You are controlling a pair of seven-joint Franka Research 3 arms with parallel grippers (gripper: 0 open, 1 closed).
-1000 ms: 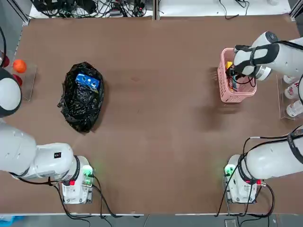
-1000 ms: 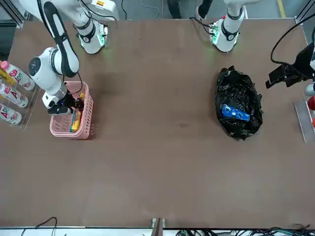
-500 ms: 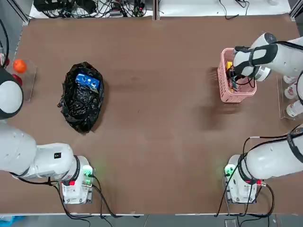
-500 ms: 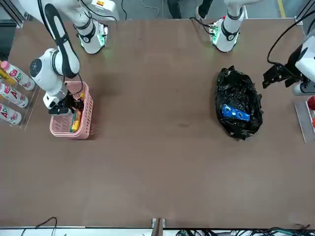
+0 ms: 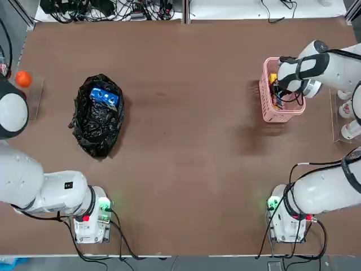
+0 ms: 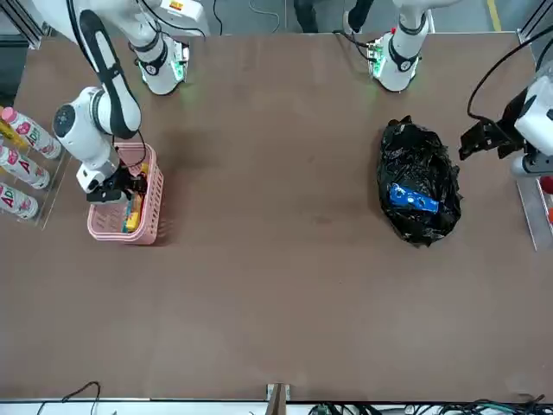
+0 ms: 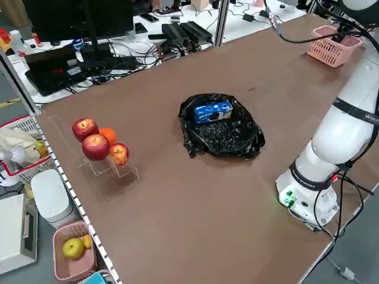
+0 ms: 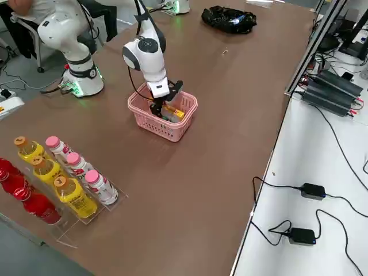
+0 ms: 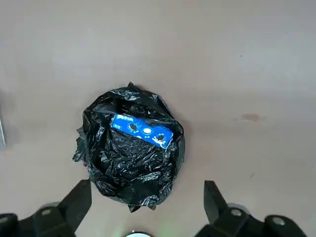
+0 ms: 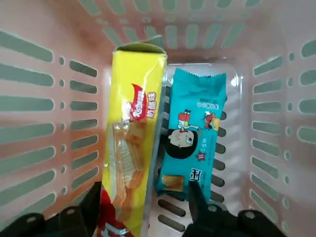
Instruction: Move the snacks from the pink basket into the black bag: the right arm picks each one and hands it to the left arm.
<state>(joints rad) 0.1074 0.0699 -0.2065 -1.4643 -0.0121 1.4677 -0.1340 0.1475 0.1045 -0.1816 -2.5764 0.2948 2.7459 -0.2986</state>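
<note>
Since a second ago little has shifted at the pink basket (image 5: 280, 90); only the left gripper (image 6: 480, 138) has been swung a little nearer the black bag (image 5: 97, 116), where the blue packet (image 5: 105, 97) already lies. The yellow packet (image 10: 132, 143) and teal packet (image 10: 194, 136) are seen side by side in the basket, long axes running away from the right gripper (image 10: 143, 207), whose part-open fingers straddle the yellow packet's near end; nothing is clamped yet. The left gripper's fingers are spread wide and empty high above the table, well apart from the basket.
</note>
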